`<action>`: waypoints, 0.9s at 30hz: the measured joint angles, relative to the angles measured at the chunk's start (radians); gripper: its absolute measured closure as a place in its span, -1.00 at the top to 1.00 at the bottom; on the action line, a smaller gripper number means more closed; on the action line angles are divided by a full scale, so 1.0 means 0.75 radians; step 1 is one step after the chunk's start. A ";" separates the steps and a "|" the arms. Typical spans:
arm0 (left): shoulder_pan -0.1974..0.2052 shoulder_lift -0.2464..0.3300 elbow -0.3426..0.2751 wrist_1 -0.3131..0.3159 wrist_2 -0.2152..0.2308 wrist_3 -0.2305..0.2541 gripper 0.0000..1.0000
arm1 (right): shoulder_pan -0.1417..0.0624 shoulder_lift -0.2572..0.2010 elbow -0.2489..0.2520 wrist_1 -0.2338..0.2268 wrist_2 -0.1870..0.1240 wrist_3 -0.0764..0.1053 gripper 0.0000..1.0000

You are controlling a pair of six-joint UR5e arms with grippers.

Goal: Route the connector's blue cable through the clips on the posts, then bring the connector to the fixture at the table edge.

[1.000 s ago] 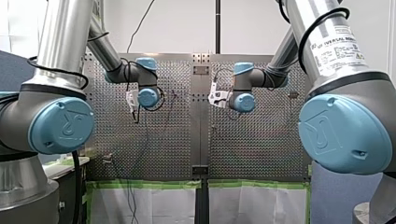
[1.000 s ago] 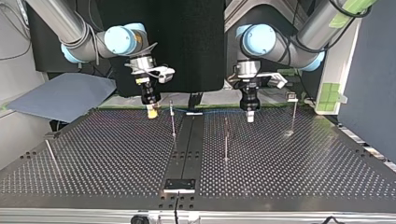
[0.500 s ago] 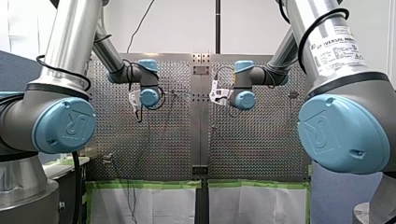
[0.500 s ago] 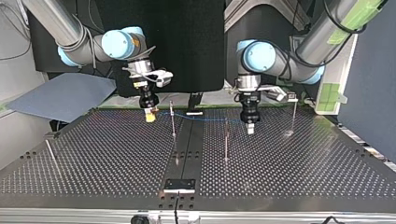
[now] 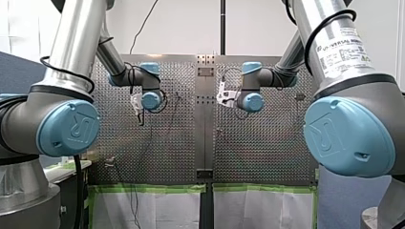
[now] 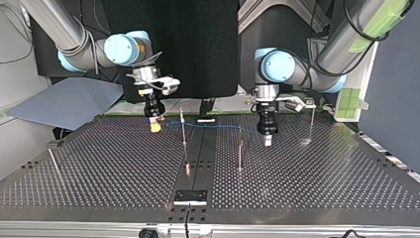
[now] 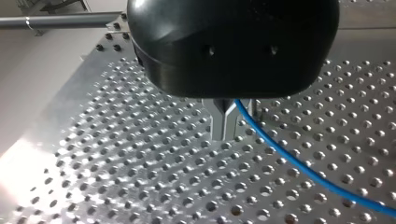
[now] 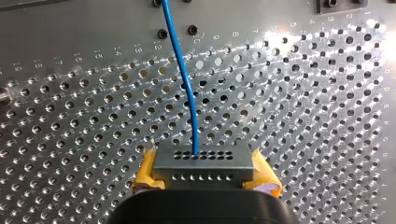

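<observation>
Right claw is clamped on the grey connector, yellow pads on both of its sides, with the blue cable leaving the connector's face. Left claw has its metal fingers pinched together on the same cable further along. Likely reason: two holds keep the span taut and off the counter, so it can be steered at clip height.

The cable runs roughly level between the claws, crossing the first post and the second post near their tops. Seated in the clips or only beside them: too small to tell.

A third post stands beyond the left claw. The fixture is at the top view's near edge, well apart from the connector. The posts sit between claws and fixture, so they are a snag risk. A fourth post stands at the top view's left.
</observation>
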 joint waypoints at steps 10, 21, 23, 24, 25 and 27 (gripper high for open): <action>0.020 -0.042 0.068 -0.009 0.005 -0.028 -0.95 | -0.009 0.001 -0.033 0.016 -0.002 0.002 -1.00; 0.047 -0.044 0.098 -0.018 0.049 -0.070 -0.95 | -0.042 0.013 -0.064 0.019 -0.012 0.004 -1.00; 0.051 -0.047 0.106 -0.018 0.056 -0.073 -0.95 | -0.045 0.028 -0.077 0.024 -0.018 0.004 -1.00; 0.053 -0.049 0.109 -0.019 0.058 -0.073 -0.95 | -0.046 0.035 -0.082 0.028 -0.019 0.003 -1.00; 0.054 -0.052 0.113 -0.019 0.060 -0.074 -0.95 | -0.047 0.044 -0.090 0.031 -0.021 0.002 -1.00; 0.057 -0.066 0.125 -0.023 0.064 -0.074 -0.95 | -0.049 0.061 -0.105 0.036 -0.024 0.000 -1.00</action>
